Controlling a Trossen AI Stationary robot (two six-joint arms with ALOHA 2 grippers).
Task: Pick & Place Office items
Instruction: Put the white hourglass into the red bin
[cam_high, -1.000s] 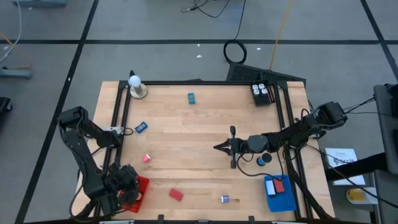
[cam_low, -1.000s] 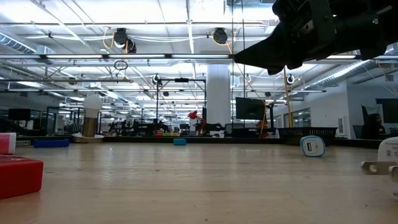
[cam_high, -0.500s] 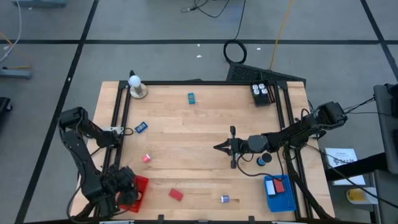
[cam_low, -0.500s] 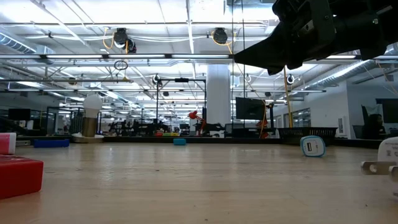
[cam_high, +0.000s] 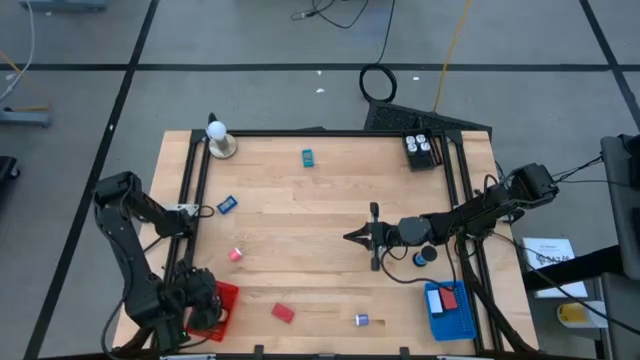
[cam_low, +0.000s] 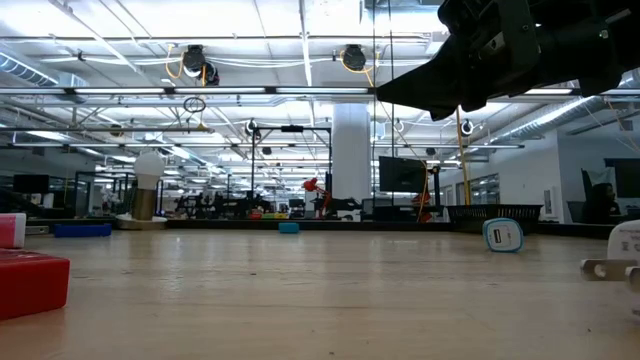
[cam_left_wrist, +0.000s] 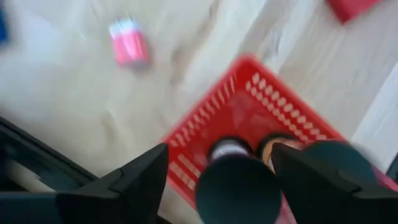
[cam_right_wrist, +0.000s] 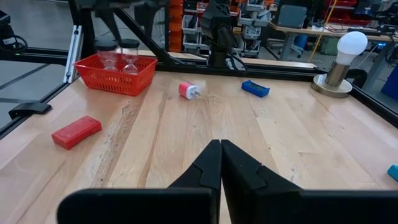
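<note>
My left gripper (cam_left_wrist: 221, 180) hangs open, pointing down over the red basket (cam_high: 222, 303) at the table's near left corner. Two dark-topped hourglasses (cam_right_wrist: 107, 56) (cam_right_wrist: 129, 55) stand in that basket. One hourglass (cam_left_wrist: 236, 186) sits between my fingers, and I see no touch. Loose office items lie on the wood: a pink piece (cam_high: 236, 254), a red block (cam_high: 283, 313), a blue block (cam_high: 227, 204), a teal bit (cam_high: 308, 156) and a purple bit (cam_high: 361, 320). My right gripper (cam_high: 350, 237) is shut and level above mid-table, holding nothing.
A blue basket (cam_high: 449, 308) with a red and a white piece sits at the near right. A blue hourglass with black ends stands beside the right arm. A black box (cam_high: 420, 148) stands far right and a white ball on a tan base (cam_high: 217, 135) far left.
My left gripper has risen a little above the red basket. The right arm and the loose items have kept still.
</note>
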